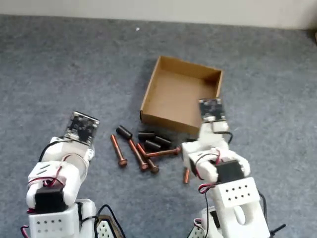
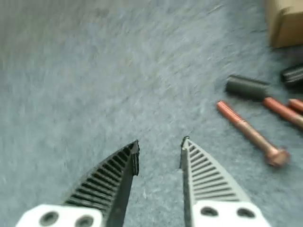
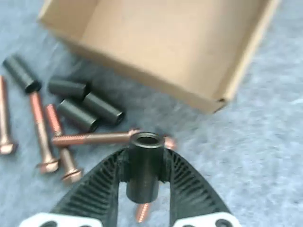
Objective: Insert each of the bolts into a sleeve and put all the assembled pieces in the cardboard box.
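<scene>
Copper-coloured bolts point(image 1: 136, 153), qty 5 seen: flanged hex heads, threaded shanks, stiff metal, prob. the heavier part, apt to roll. Best gripped mid-shank across the dia., leaving the threaded end free for insertion. Four lie loose on grey carpet point(image 1: 59, 64) in front of box point(image 1: 166, 124), some crossing or touching. A fifth shows as a bolt tip point(image 3: 142, 211) under the right gripper point(image 3: 144, 156); whether inside the tube above it or lying on the carpet, can't tell. Black matt sleeves point(image 3: 78, 115): plain rigid tubes w/ open bore, light, smooth-walled so liable to slip or twist; take across the middle, bore kept clear. Four loose, clustered betw. bolts and box. One held sleeve point(image 3: 144, 165): upright, bore up, pinched at mid-height by right gripper, jaws narrow and clamped on it, near the box's front wall. Other side: left gripper point(image 2: 160, 142), jaws apart, nothing betw. them, over bare carpet beside the outermost bolt. Brown cardboard box: shallow, open-top, thin walls, none of the parts seen in it.
</scene>
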Controlling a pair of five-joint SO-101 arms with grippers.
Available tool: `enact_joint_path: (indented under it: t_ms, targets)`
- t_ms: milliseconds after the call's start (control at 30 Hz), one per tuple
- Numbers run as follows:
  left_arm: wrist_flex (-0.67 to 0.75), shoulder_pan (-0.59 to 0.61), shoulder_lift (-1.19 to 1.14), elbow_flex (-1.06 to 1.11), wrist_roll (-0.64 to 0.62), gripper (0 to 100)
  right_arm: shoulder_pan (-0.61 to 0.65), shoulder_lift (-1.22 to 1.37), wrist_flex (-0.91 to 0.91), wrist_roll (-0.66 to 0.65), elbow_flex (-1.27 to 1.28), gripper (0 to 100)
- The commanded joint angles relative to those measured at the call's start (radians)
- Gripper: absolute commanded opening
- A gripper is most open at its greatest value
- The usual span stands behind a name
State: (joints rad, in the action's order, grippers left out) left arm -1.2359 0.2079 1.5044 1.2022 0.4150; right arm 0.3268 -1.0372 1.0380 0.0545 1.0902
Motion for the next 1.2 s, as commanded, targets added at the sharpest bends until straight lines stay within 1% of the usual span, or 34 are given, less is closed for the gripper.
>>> enact_joint_path:
  t_ms: [0, 100, 233, 333, 433, 533, 667, 833, 1000, 1167]
  targets:
    - [-0.083, -0.168, -0.111, -0.163, 0.046, 14, -0.113, -0.031, -0.070, -0.005, -0.004, 0.5]
    - [-0.091, -0.295, -0.275, -0.239, 0.048, 14, -0.208, -0.031, -0.102, -0.003, -0.004, 0.5]
    - [-0.066, -0.470, -0.509, -0.328, 0.048, 18, -0.302, -0.038, -0.120, 0.034, -0.007, 0.5]
    - [0.018, -0.591, -0.662, -0.371, 0.035, 18, -0.371, -0.038, -0.122, 0.037, -0.013, 0.5]
    - [0.143, -0.690, -0.809, -0.389, -0.015, 19, -0.433, -0.038, -0.122, 0.037, -0.013, 0.5]
    - [0.262, -0.773, -0.960, -0.403, -0.025, 19, -0.473, -0.038, -0.122, 0.037, -0.013, 0.5]
    - [0.341, -0.819, -1.170, -0.483, -0.025, 18, -0.481, -0.038, -0.130, 0.037, -0.012, 0.5]
    - [0.339, -0.840, -1.391, -0.633, -0.025, 18, -0.483, -0.038, -0.168, 0.037, -0.005, 0.5]
    - [0.339, -0.837, -1.544, -0.742, -0.021, 18, -0.483, -0.038, -0.170, 0.037, -0.005, 0.5]
    - [0.339, -0.831, -1.646, -0.809, -0.020, 18, -0.483, -0.038, -0.170, 0.037, -0.005, 0.5]
